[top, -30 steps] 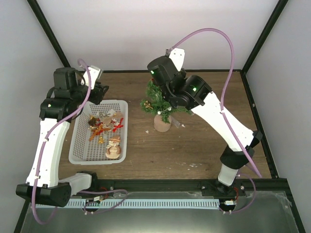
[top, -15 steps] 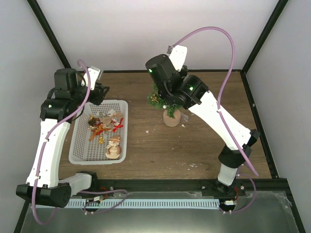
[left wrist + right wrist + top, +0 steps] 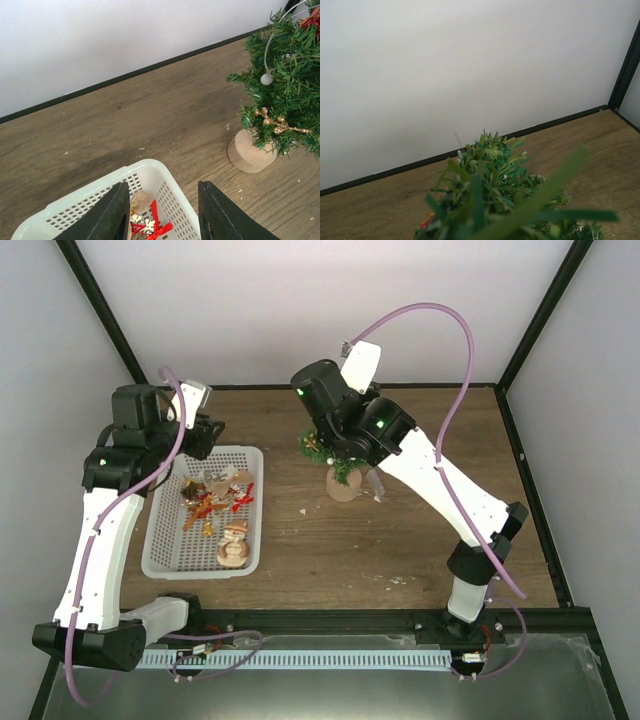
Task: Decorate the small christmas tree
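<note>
small christmas tree now further right, right gripper tight on it; left gripper half-open, empty

No text, label, brand, number or sign can be read in any view, neither on the small christmas tree nor on the white basket at its 9 o'clock.

Ornamented green small christmas tree, mid-table
</note>
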Action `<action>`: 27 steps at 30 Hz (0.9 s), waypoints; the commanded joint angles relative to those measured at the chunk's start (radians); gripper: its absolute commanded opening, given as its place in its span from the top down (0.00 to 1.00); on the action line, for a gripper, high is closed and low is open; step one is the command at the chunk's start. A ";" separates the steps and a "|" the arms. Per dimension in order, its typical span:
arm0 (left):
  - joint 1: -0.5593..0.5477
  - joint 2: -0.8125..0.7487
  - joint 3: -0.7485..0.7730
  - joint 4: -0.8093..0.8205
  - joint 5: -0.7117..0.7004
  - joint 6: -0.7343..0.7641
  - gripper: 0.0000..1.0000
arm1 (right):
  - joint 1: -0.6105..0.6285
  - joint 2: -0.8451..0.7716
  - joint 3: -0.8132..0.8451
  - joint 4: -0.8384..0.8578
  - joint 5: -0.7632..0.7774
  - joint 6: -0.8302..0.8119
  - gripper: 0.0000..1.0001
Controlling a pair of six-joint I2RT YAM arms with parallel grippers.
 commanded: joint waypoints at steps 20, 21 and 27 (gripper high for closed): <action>0.004 -0.036 -0.035 -0.003 0.030 -0.010 0.61 | -0.010 -0.019 -0.010 -0.026 -0.022 0.148 0.46; 0.004 -0.037 -0.037 -0.003 0.031 -0.009 0.61 | -0.011 -0.027 -0.020 -0.013 -0.027 0.139 0.43; 0.004 -0.041 -0.041 -0.004 0.037 -0.004 0.60 | -0.010 -0.078 -0.098 0.056 -0.063 0.095 0.21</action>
